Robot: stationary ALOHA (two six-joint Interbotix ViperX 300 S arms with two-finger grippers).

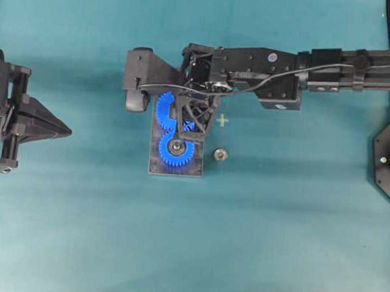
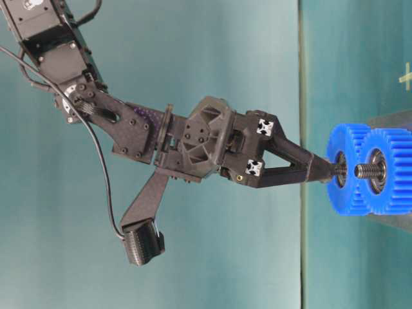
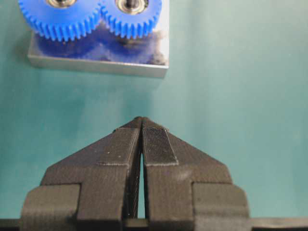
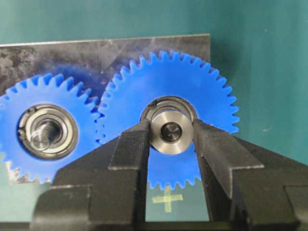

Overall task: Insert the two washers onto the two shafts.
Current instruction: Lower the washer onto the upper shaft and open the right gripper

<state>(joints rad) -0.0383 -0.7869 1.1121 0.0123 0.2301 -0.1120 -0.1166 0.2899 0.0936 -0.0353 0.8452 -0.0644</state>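
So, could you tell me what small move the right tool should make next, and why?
Probably ease straight down. The right tool grips the washer centred over the blue gear bore, on the shaft, with the pads flanking it. It looks aligned, so lowering before release seems sensible.

A: Any writing, brand or number to read here?
B: None; just a pale plus-shaped cross mark (image 1: 222, 120) on the teal tabletop (image 1: 296, 217) (drawn, it looks like).

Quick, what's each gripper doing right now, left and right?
Left gripper: closed, holding nothing.
Right gripper: closed on the washer, at the gear's centre.
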